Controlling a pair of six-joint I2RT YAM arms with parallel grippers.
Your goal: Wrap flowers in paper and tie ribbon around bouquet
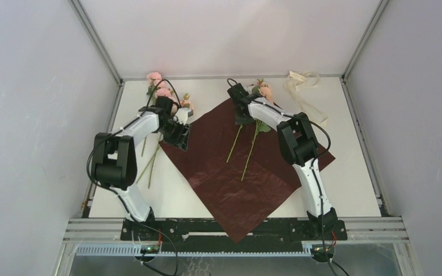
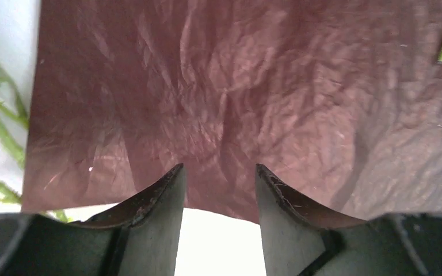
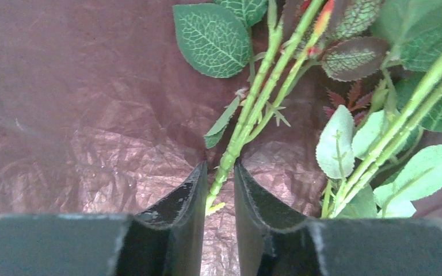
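The dark red paper (image 1: 230, 172) lies flat as a diamond on the table. Two flowers (image 1: 247, 150) rest on its upper part, pink blooms (image 1: 263, 89) toward the back. My right gripper (image 1: 243, 115) hangs over them; in the right wrist view (image 3: 220, 163) its jaws stand narrowly apart around one green stem (image 3: 265, 86), the gap wider than the stem. My left gripper (image 1: 177, 137) is at the paper's left corner, jaws (image 2: 218, 168) part open above the paper (image 2: 236, 86). The cream ribbon (image 1: 302, 92) lies at the back right.
More flowers (image 1: 160, 86) lie off the paper at the back left, their stalks (image 1: 149, 167) running beside my left arm. White walls and metal rails close in the table on three sides. A second leafy stem (image 3: 403, 121) lies right of my right fingers.
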